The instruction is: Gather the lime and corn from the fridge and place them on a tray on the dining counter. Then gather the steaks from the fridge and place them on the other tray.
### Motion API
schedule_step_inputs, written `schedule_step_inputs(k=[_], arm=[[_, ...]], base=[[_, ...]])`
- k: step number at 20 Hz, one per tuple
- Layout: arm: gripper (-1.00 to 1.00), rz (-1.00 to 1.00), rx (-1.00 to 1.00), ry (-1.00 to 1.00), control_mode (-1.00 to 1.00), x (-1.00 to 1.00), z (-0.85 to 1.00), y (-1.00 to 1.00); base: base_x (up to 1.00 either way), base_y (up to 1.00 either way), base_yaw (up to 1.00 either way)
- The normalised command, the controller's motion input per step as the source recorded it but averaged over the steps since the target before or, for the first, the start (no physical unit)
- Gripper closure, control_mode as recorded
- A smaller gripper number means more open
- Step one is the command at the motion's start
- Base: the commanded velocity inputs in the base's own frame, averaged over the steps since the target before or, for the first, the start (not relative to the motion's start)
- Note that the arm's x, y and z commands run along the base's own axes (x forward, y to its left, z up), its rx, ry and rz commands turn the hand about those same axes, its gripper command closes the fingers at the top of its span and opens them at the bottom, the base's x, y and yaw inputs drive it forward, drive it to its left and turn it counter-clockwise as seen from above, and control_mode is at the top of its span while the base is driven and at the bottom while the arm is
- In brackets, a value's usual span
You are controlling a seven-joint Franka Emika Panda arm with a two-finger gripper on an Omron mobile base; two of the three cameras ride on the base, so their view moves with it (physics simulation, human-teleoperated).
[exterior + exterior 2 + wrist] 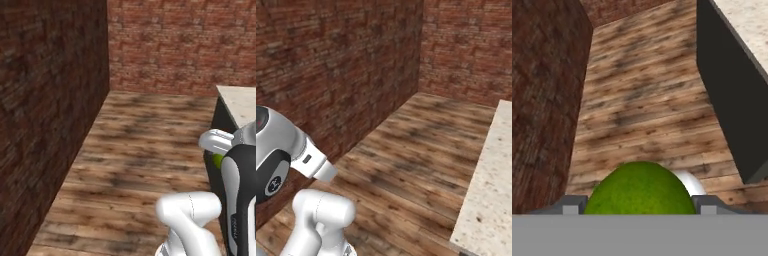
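Two dark finger tips (571, 204) sit either side of the lime (641, 190) in our hand view, one tip against each flank of the green ball, so we read the gripper (639, 205) as closed on the lime and holding it between its jaws. Just behind the lime, on its far right side, a pale rounded shape peeks out; we cannot tell what it is. In our left base view a small patch of bright green (218, 160) shows beside the white and dark arm, which we take to be the same lime tucked in at the hand, though the gripper itself is hidden by the arm there

Ahead of the gripper and below it lies the wooden plank floor (647, 105), brown with dark streaks, running away to a brick wall (542, 100) that stands on the gripper's left. A second brick wall (180, 45) closes off the far end of the floor and meets the first in a corner

To the gripper's right stands the dining counter (732, 95), with its dark side panel facing us and its pale speckled top (749, 22) above. We see the same counter in the right base view (488, 190) as a long beige slab along the right edge, and in the left base view (240, 102) as a beige corner over a dark base, just beyond the arm. The lime is held clear of the counter, off to its left, over the floor
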Motion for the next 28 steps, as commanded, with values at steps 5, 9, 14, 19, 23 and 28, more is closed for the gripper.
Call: schedule_step_inputs(k=[5, 9, 14, 19, 23, 28], arm=[[1.0, 0.0, 0.0, 0.0, 1.0, 0.0, 0.0, 0.0], [1.0, 0.0, 0.0, 0.0, 1.0, 0.0, 0.0, 0.0], [1.0, 0.0, 0.0, 0.0, 1.0, 0.0, 0.0, 0.0], [1.0, 0.0, 0.0, 0.0, 1.0, 0.0, 0.0, 0.0], [1.0, 0.0, 0.0, 0.0, 1.0, 0.0, 0.0, 0.0], [1.0, 0.0, 0.0, 0.0, 1.0, 0.0, 0.0, 0.0]], base=[[0.77, 0.58, -0.45], [0.88, 0.6, -0.42], [0.95, 0.56, -0.41], [0.99, 0.5, -0.39], [1.0, 0.42, -0.38], [1.0, 0.38, -0.38]])
